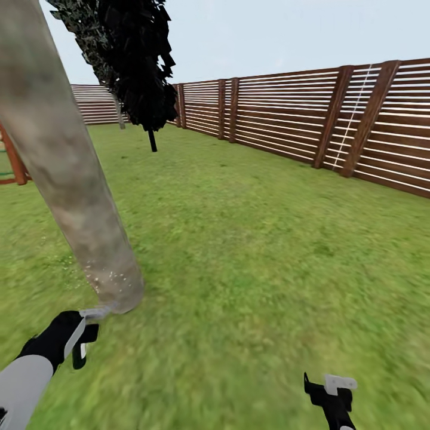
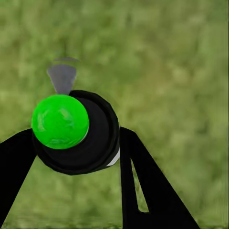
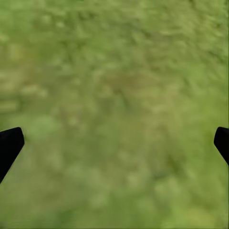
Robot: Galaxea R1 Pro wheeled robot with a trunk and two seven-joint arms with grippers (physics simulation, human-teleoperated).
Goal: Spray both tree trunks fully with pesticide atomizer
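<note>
Grey-tan and mottled with greenish patches, the tree trunk (image 1: 65, 173) rises as a thick smooth column from the floor (image 1: 257, 251), leaning across the head view's left side. Its foot stands just ahead of the left tool (image 1: 80, 343), and a faint scatter of tiny white specks, the pesticide (image 1: 110, 278), clings to the lowest part of the bark.

The left tool is black, on a black wrist with a pale grey forearm behind it. In the left wrist view its two fingers (image 2: 143, 186) sit closed against the sides of the pesticide atomizer (image 2: 76, 131), a round black body capped by a glossy bright green knob, with a small grey nozzle poking forward over the grass. In the head view that grey-white nozzle tip points at the trunk's base and lies very near it; whether it touches cannot be told.

The right tool (image 1: 331, 391) hangs low at the head view's right, well apart from the trunk, black with a small white part on top. In the right wrist view its fingertips (image 3: 9, 145) stand wide apart at the picture's edges, with blurry green grass between them and nothing held.

Behind, a brown horizontally slatted fence (image 1: 298, 116) rings the lawn, and a thin-trunked dark-leaved tree (image 1: 140, 71) stands near it.
</note>
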